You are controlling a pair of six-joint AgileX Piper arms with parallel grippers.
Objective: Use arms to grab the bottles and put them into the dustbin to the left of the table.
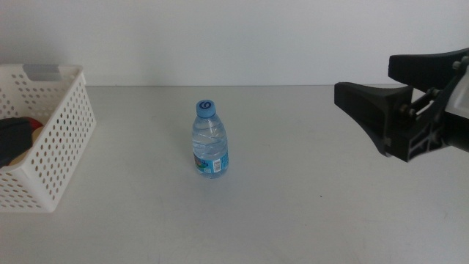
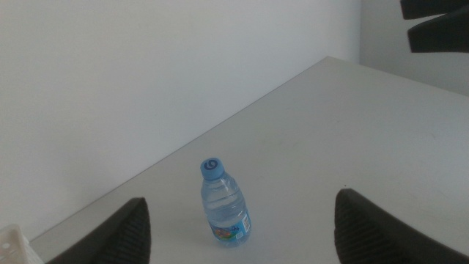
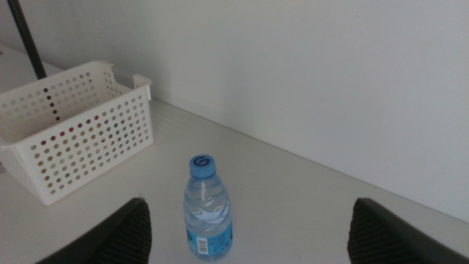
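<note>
One small water bottle (image 1: 210, 139) stands upright mid-tabletop (image 1: 308, 213), between the dustbin (image 1: 51, 139) at far left and the right claw (image 1: 366, 99), which hangs wide open well to its right, while the left claw (image 2: 242, 224) waits nearer, also wide.

Your bottle stands alone mid-table, dustbin to its left, right gripper to its right.

The water bottle (image 1: 210, 139) stands upright on the table (image 1: 293, 213), well apart from everything. The dustbin (image 1: 55, 139) sits at the left edge with things lying inside it. The right gripper (image 1: 363, 84) hangs above the table's right side, jaws spread, pointing toward the bottle.
</note>
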